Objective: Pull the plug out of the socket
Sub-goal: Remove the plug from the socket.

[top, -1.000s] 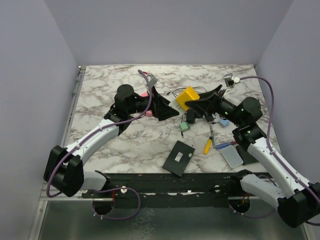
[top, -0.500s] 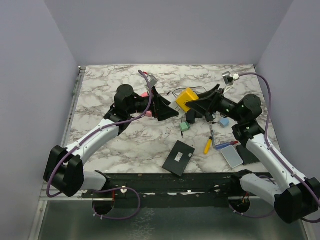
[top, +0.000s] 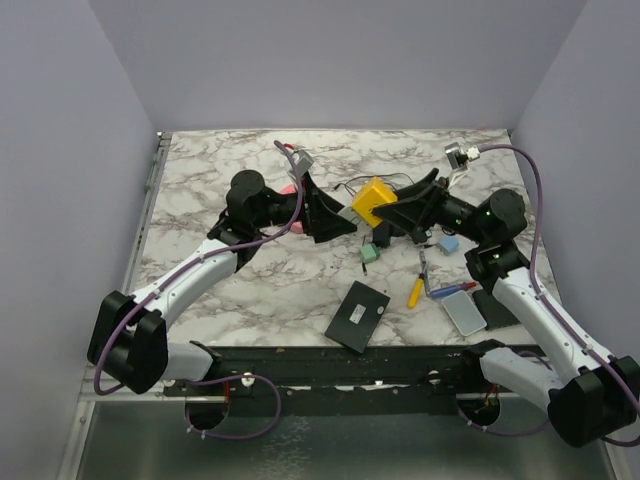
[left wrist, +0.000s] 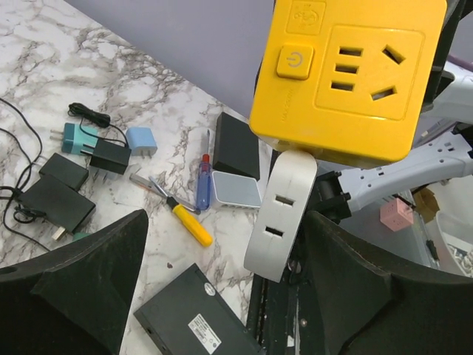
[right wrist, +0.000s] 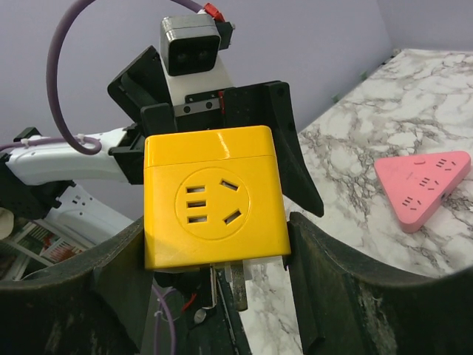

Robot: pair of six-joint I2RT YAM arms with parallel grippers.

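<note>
- Holding the yellow socket cube (right wrist: pixel 214 200) up over mid-table, the right gripper (right wrist: pixel 216 240) pinches its sides.
- Jaws of the left gripper (left wrist: pixel 225 222) stand spread just beside the grey plug (left wrist: pixel 279 214). It touches the cube's underside, so I'd say not pulled off yet.
- Clutter below, none in the way: black box (top: pixel 356 315), yellow screwdriver (top: pixel 414 292), green adapter (top: pixel 369 254), pink power strip (right wrist: pixel 423 177) farthest.

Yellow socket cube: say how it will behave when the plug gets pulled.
The yellow socket cube looks like rigid, smooth plastic, so it may slip. Its flat sides probably grip squarely. The grey plug sticks out from one face, so pulling could twist it.
</note>
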